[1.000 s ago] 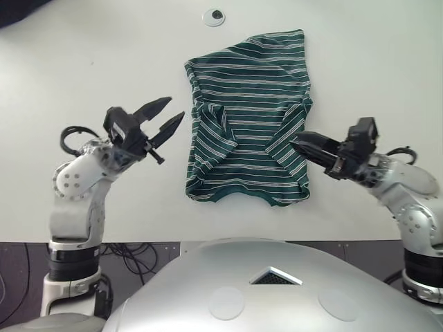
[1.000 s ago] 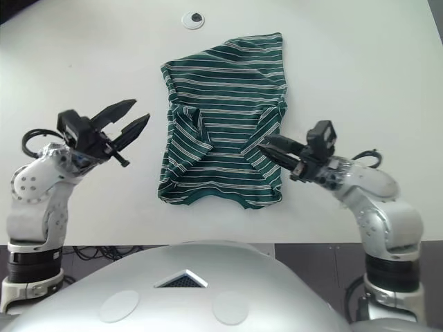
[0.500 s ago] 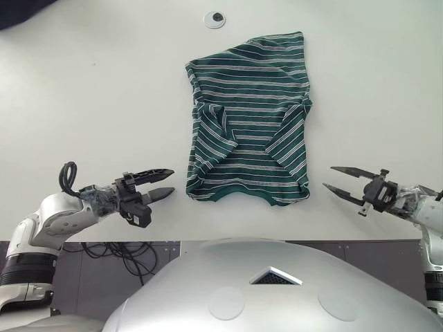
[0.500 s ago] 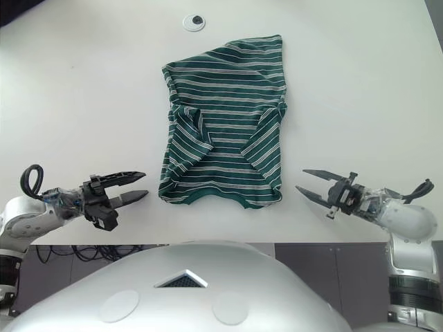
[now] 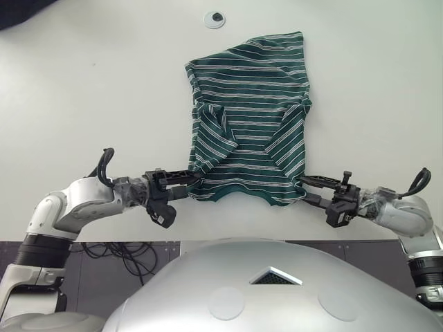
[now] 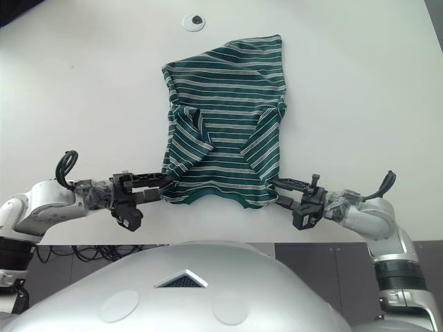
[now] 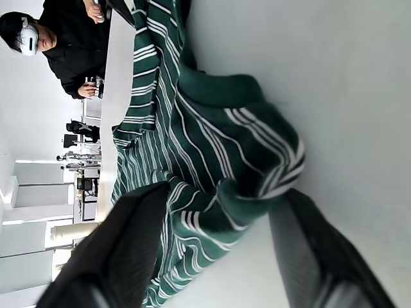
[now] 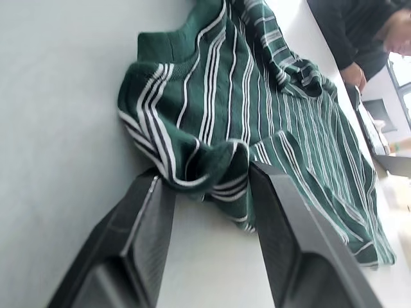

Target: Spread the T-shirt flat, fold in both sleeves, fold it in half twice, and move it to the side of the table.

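The T-shirt [image 5: 249,124] lies on the table [image 5: 104,104] with its long axis running straight away from me. Both sleeves are folded in over its near half, and its far edge slants, higher at the right corner. The shirt's near edge sits close to the table's near edge. There is wide bare tabletop to the left and right of the shirt, and a small disc [image 5: 214,17] lies just beyond its far left corner.

My left gripper [image 5: 188,182] lies low at the shirt's near left corner, and my right gripper [image 5: 304,189] at its near right corner. Both point inward and both are spread apart.

From the head views the fingers seem only to meet the hem. The wrist views show more. In the left one the corner's bunched roll [image 7: 257,186] sits between my fingers [image 7: 128,244], unpinched. In the right one the rolled corner [image 8: 192,160] fills the gap between my fingers [image 8: 289,231].
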Robot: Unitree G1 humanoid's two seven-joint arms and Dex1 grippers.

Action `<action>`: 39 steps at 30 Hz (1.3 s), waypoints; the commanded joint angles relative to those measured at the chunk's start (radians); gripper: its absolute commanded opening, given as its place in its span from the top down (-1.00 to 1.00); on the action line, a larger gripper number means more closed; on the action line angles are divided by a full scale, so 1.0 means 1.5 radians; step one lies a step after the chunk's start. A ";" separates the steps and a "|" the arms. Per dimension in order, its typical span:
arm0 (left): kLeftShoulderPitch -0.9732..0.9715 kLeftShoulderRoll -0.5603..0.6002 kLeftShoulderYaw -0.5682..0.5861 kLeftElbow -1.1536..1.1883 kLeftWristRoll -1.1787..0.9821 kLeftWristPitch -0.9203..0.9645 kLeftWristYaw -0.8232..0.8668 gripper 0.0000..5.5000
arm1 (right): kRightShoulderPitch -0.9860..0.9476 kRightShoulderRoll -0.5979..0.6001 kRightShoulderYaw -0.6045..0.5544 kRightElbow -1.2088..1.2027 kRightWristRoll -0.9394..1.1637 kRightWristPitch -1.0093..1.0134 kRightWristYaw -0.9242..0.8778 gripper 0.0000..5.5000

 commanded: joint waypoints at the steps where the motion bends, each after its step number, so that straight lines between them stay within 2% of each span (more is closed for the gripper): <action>1: -0.012 0.019 -0.015 -0.003 0.007 0.019 -0.003 0.27 | 0.004 -0.034 0.021 0.007 -0.039 0.021 -0.013 0.52; 7: -0.021 0.028 -0.045 -0.007 -0.004 0.045 -0.012 0.57 | 0.001 -0.064 0.044 0.009 -0.044 0.032 -0.036 0.87; 12: -0.014 0.043 -0.083 -0.021 -0.064 0.096 -0.059 0.76 | 0.007 -0.087 0.069 0.002 -0.004 0.059 -0.031 1.00; 14: 0.076 0.093 -0.106 -0.087 -0.240 0.225 -0.143 0.84 | 0.049 -0.119 0.100 -0.049 0.135 0.160 0.036 1.00; 15: 0.142 0.151 -0.114 -0.154 -0.374 0.345 -0.204 0.90 | 0.084 -0.150 0.114 -0.099 0.243 0.238 0.083 1.00; 17: 0.244 0.283 -0.116 -0.262 -0.611 0.504 -0.296 0.94 | 0.149 -0.226 0.120 -0.203 0.445 0.368 0.176 1.00; 19: 0.306 0.383 -0.086 -0.316 -0.748 0.539 -0.363 0.99 | 0.195 -0.281 0.099 -0.269 0.573 0.443 0.246 1.00; 21: 0.325 0.401 -0.013 -0.340 -0.881 0.563 -0.430 0.99 | 0.234 -0.317 0.066 -0.300 0.653 0.498 0.307 1.00; 25: 0.349 0.374 0.080 -0.347 -1.016 0.610 -0.509 0.99 | 0.259 -0.326 0.010 -0.329 0.740 0.563 0.370 1.00; 28: 0.358 0.328 0.127 -0.333 -1.007 0.640 -0.505 0.99 | 0.262 -0.298 -0.028 -0.345 0.772 0.606 0.385 1.00; 33: 0.235 0.211 0.152 -0.257 -0.998 0.698 -0.425 0.99 | 0.118 -0.173 -0.037 -0.340 0.768 0.676 0.248 1.00; 39: -0.002 0.047 0.113 -0.094 -0.847 0.748 -0.235 0.99 | -0.145 -0.031 0.009 -0.215 0.647 0.809 0.014 1.00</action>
